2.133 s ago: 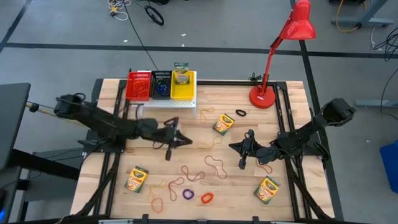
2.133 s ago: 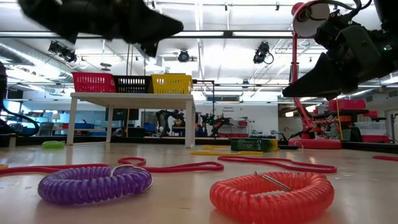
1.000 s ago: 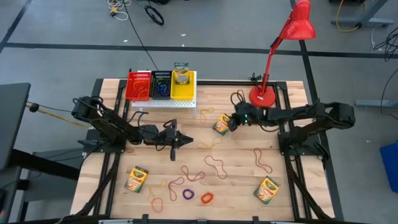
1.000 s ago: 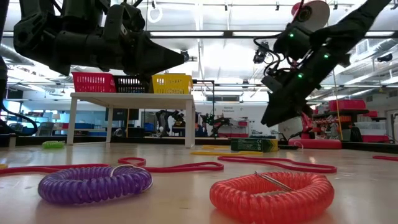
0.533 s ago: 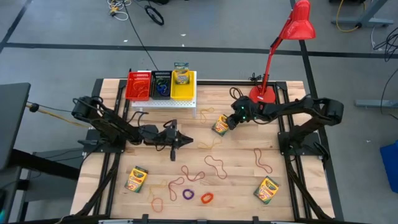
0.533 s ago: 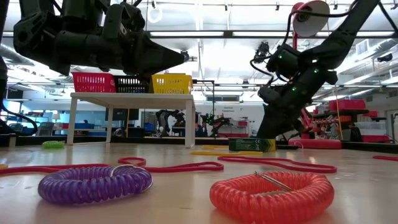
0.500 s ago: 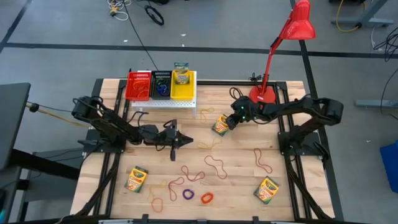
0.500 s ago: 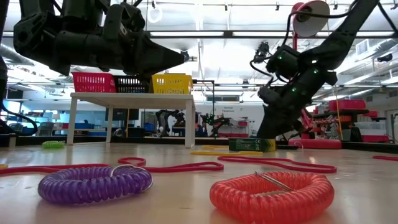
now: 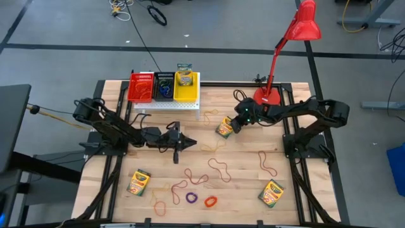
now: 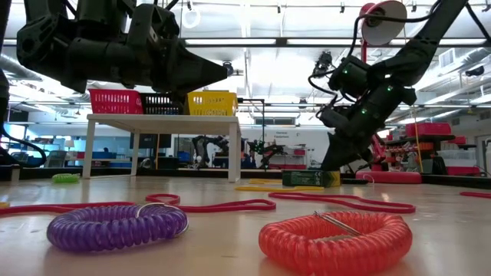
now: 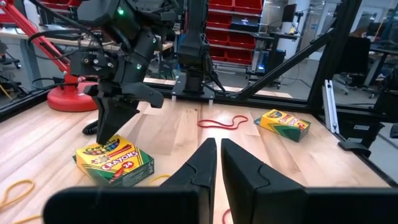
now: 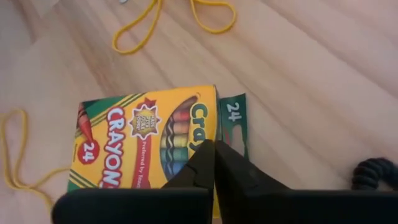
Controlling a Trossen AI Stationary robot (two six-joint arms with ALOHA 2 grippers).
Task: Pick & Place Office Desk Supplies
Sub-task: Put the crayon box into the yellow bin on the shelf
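High view: right gripper point(image 9: 235, 124) at crayon box point(image 9: 226, 126) near lamp base point(image 9: 267, 99), grip hidden. Right wrist view: fingers point(image 12: 208, 165) pinched together over box edge, nothing between. Left gripper point(image 9: 187, 144) clenched empty mid-table; its wrist view shows second box point(image 11: 284, 123)

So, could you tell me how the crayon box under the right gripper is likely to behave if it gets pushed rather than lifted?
The crayon box lies flat on the wooden table, so it would probably slide, not roll or tip. It looks like stiff card, likely keeping its shape. The right gripper is shut at its edge, so an off-centre push might spin it.
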